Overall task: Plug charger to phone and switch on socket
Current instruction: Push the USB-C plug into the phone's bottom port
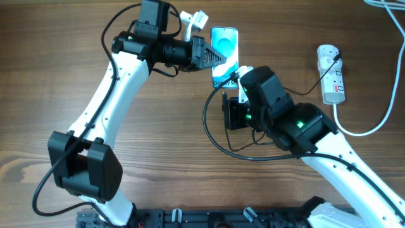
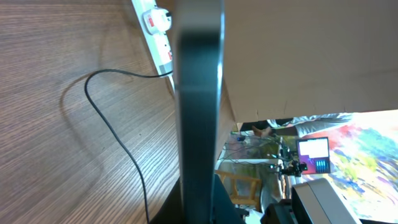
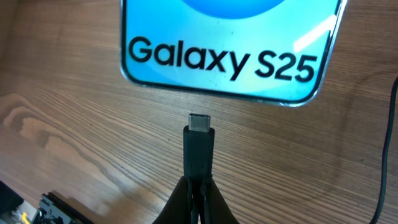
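Observation:
The phone (image 1: 224,54) has a cyan screen with "Galaxy S25" along its bottom edge (image 3: 224,59). My left gripper (image 1: 212,58) is shut on its left side; in the left wrist view the phone (image 2: 199,106) shows edge-on between the fingers. My right gripper (image 3: 199,186) is shut on the charger (image 3: 199,143), a black plug with a silver connector tip. The tip points at the phone's bottom edge with a small gap between them. The thin black cable (image 1: 212,136) loops below the right arm. The white socket (image 1: 331,75) lies at the right, with a plug in it.
The socket's thick white cord (image 1: 380,120) curves off the right edge of the wooden table. Both arm bases stand along the front edge. The socket also shows in the left wrist view (image 2: 155,28), with the thin cable (image 2: 118,130) running across the wood.

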`<state>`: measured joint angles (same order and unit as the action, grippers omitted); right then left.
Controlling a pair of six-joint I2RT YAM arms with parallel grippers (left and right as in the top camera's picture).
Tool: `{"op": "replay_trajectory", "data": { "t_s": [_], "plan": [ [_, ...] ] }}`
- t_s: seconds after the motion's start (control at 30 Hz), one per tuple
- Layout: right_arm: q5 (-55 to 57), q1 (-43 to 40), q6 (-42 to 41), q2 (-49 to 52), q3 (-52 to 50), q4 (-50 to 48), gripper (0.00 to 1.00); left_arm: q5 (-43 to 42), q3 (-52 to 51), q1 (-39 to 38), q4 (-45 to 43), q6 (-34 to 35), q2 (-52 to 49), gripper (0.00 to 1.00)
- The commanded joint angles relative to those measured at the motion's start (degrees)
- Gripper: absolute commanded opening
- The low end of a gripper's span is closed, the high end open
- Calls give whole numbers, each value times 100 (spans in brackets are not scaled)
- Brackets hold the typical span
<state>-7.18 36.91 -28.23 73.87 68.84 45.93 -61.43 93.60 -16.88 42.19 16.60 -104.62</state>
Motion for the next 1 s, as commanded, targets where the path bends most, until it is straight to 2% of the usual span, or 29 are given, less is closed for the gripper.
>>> {"op": "replay_trajectory", "data": {
  "t_s": [0.0,0.97],
  "plan": [
    [181,-31,-26,-46,140,-55,4,-350,48,-11,-22,-120,146,4],
    [142,-208,116,-15,140,-420,4,-352,48,-11,-17,-120,146,4]
  ]
}}
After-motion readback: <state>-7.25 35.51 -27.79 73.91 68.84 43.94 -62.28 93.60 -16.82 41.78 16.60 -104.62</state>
